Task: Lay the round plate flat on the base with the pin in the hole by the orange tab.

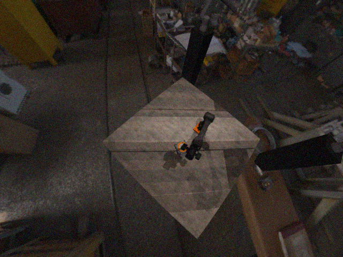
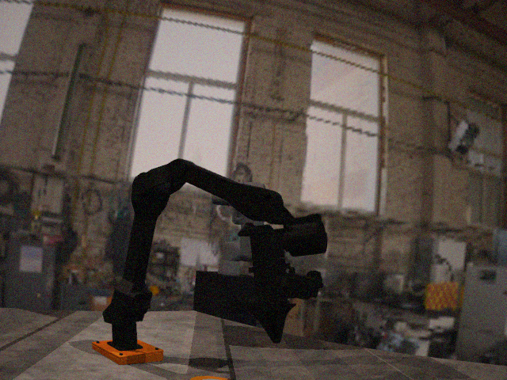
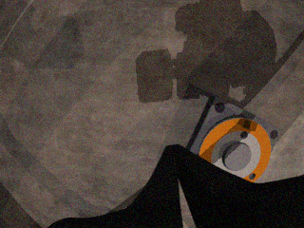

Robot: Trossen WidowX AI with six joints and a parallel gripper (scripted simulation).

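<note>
Wrist view: claw shut and empty above the round orange plate on its grey square base

The plate sat around the pale grey central post with a white sector on one side, near the middle of the worn wooden table; its orange tab and the small pin were too small or hidden behind the black fingers to make out. The black parallel-jaw gripper hung just above and beside the plate, jaws pressed together on nothing, apparently meant to push rather than grasp. Judged risks: closed tips landing on the plate's face would press it harder onto the pin instead of turning it; a push off the tab could slip along the rim; over-rotation would carry the hole past the pin; resting contact afterwards would fail the task
</note>
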